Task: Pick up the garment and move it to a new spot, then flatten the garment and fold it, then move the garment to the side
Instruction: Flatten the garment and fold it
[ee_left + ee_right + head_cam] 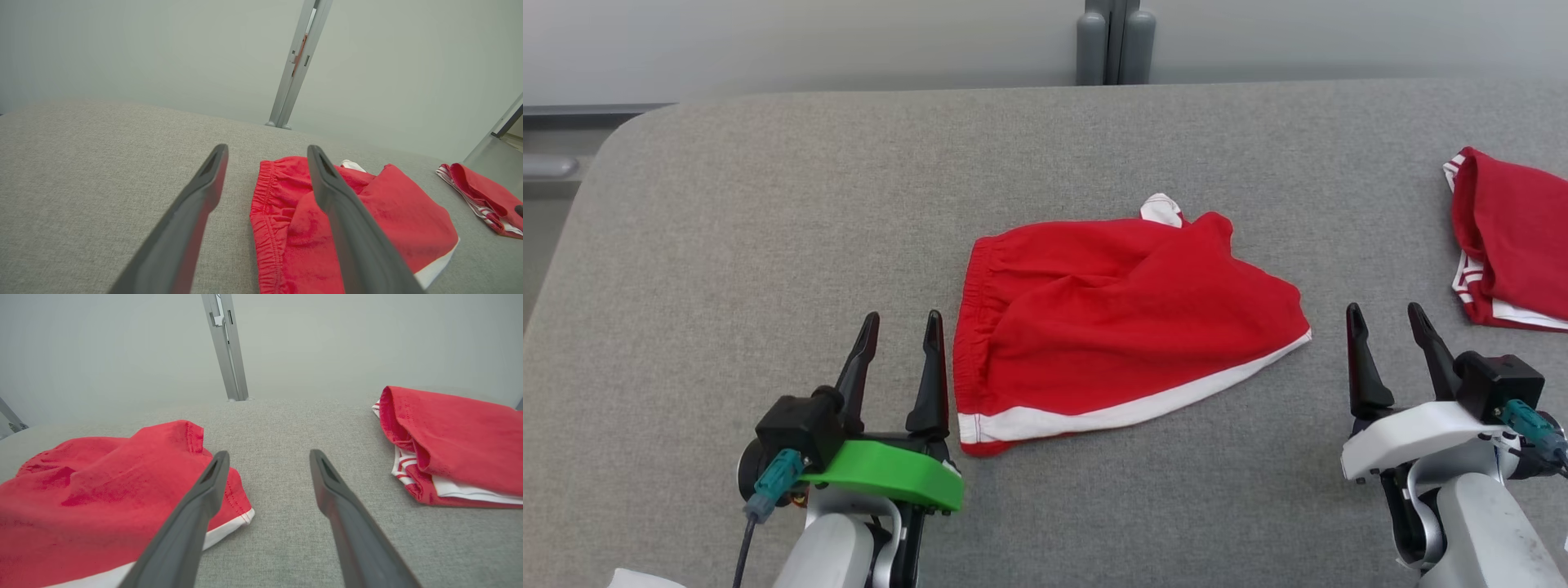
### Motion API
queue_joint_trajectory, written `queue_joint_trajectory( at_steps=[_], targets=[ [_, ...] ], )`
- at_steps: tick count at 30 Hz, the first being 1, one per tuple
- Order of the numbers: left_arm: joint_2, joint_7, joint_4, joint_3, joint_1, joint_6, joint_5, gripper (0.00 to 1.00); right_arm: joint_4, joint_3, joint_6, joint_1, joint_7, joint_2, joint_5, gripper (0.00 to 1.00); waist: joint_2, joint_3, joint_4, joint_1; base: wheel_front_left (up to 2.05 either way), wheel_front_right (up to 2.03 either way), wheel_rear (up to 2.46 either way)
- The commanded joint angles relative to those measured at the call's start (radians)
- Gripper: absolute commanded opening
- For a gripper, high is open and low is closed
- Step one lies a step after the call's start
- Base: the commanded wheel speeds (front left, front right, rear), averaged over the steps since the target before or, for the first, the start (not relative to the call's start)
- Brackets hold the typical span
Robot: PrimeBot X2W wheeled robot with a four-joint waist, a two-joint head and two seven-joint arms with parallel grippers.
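A red garment (1119,318) with a white hem band and an elastic waistband lies rumpled in the middle of the grey table (768,212). My left gripper (903,322) stands open just left of its waistband, nothing between the fingers. In the left wrist view the garment (388,212) lies beyond and to the right of the open left gripper (265,151). My right gripper (1383,314) is open just right of the garment's lower right corner, apart from it. The right wrist view has the garment (102,490) on the left, behind the open right gripper (267,455).
A second red piece with white stripes (1511,245) lies folded at the table's right edge, seen as a folded red piece (453,445) in the right wrist view and a folded red piece (482,196) in the left. A grey post (1115,41) stands behind the table's far edge.
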Motion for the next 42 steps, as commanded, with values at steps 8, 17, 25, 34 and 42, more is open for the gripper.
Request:
queue_joint_trajectory(
  at_steps=[8,17,25,34,42],
  targets=[
    [0.003,0.000,0.028,-0.013,0.059,-0.003,-0.008,1.00,-0.140,-0.033,-0.002,0.091,-0.008,0.060,-0.058,1.00,0.0000,-0.092,-0.007,0.0000,0.00,0.00,0.00],
    [0.003,0.000,0.046,-0.002,0.094,0.016,-0.001,1.00,-0.182,-0.029,-0.001,0.140,0.006,0.080,-0.077,1.00,0.0000,-0.128,-0.004,0.0000,0.00,0.00,0.00],
    [0.003,0.000,0.042,0.005,0.091,0.019,0.004,1.00,-0.185,-0.004,-0.002,0.140,0.017,0.081,-0.057,1.00,0.0000,-0.126,-0.001,0.0000,0.00,0.00,0.00],
    [0.003,0.038,0.125,-0.029,0.094,0.018,-0.012,1.00,-0.181,0.017,-0.001,0.131,0.024,0.082,-0.040,1.00,0.0000,-0.116,-0.003,0.0000,0.00,0.00,0.00],
    [0.006,0.210,0.242,-0.072,0.041,-0.032,-0.057,1.00,-0.168,0.024,-0.001,0.116,0.029,0.082,-0.035,1.00,0.0000,-0.090,-0.026,0.0000,0.00,0.00,0.00]
  ],
)
